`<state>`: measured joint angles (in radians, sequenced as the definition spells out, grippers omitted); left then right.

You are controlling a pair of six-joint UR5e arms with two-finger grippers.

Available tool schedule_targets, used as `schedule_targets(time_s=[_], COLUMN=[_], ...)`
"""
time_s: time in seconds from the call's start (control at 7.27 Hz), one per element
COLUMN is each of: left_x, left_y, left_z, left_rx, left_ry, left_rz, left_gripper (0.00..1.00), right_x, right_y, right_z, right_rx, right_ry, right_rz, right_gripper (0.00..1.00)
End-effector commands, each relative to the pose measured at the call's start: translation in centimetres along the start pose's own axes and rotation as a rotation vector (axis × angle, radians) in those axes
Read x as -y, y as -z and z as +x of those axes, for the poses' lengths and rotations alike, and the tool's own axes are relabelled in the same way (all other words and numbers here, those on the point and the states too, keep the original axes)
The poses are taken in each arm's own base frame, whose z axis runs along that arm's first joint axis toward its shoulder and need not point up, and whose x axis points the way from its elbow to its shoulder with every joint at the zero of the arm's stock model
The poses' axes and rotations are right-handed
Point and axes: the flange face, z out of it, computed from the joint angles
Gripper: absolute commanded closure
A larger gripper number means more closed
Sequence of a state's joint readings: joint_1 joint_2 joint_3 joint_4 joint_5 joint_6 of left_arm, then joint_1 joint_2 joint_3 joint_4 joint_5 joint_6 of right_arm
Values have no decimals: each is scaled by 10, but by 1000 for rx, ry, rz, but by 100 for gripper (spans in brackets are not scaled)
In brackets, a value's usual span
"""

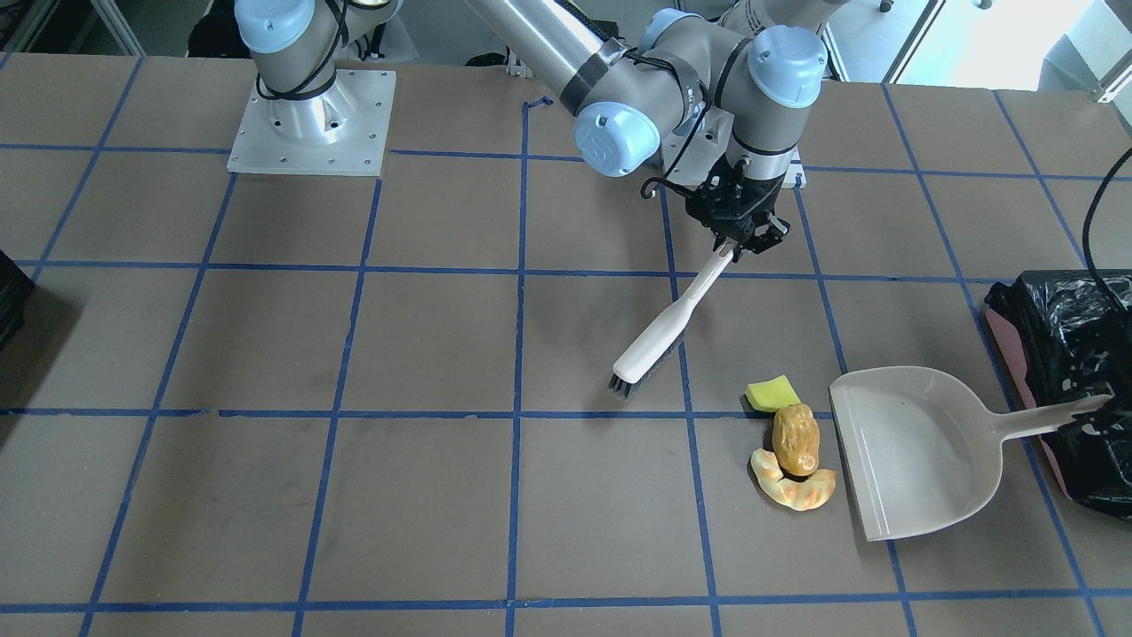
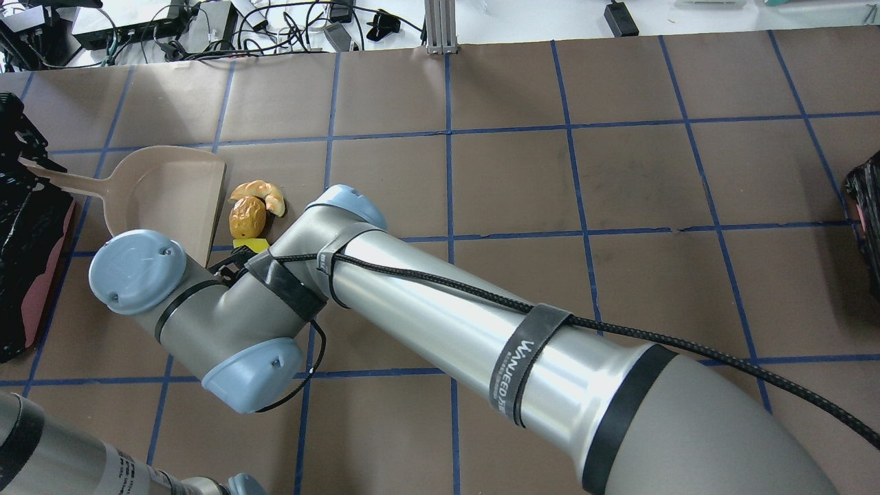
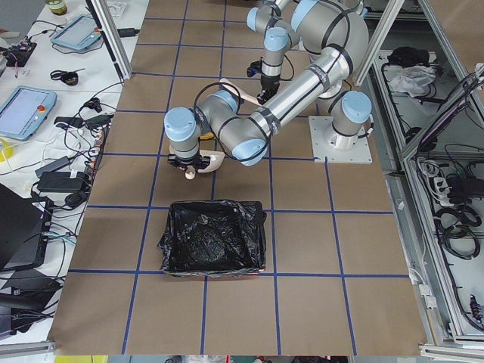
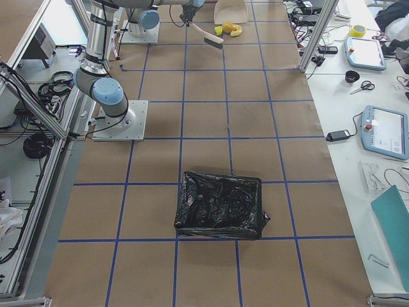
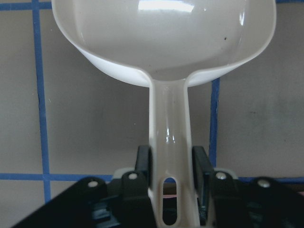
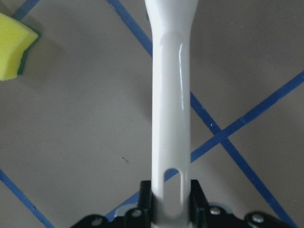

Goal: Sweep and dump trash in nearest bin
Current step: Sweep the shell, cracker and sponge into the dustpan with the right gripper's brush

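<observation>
The trash lies in a tight cluster: a yellow-green wedge (image 1: pixel 771 392), a brown potato-like piece (image 1: pixel 794 438) and a tan croissant (image 1: pixel 793 487). Just beside them is the open mouth of the white dustpan (image 1: pixel 911 451). My left gripper (image 1: pixel 1092 411) is shut on the dustpan's handle (image 5: pixel 170 137), right next to the black-lined bin (image 1: pixel 1070 345). Reaching across, my right gripper (image 1: pixel 736 243) is shut on the white brush (image 1: pixel 659 336). The brush's bristles are on the far side of the trash from the pan. The wedge (image 6: pixel 14 47) shows in the right wrist view beside the brush handle (image 6: pixel 171 95).
A second black-lined bin (image 4: pixel 220 204) stands at the table's other end, far from the trash. The right arm's long forearm (image 2: pixel 447 323) stretches across the middle of the table. Cables and devices (image 2: pixel 206 27) lie beyond the far edge.
</observation>
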<state>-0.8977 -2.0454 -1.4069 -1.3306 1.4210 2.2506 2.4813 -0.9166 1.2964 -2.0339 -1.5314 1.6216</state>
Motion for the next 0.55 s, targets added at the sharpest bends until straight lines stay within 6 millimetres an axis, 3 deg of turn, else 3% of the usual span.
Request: schedule_targets(time_s=[0.0, 0.28, 0.41], left_x=[-6, -11, -13], left_y=[-19, -32, -45], left_z=[-4, -9, -10], left_rx=[-21, -8, -11], left_ry=[49, 53, 66], left_rz=[17, 8, 12], left_gripper=[100, 100, 100], right_x=[-3, -7, -18], right_y=[-4, -5, -19], right_z=[-25, -39, -50], right_rx=[8, 14, 15], right_ry=[-49, -63, -66], right_rz=[-3, -5, -7], right_gripper=[100, 100, 100])
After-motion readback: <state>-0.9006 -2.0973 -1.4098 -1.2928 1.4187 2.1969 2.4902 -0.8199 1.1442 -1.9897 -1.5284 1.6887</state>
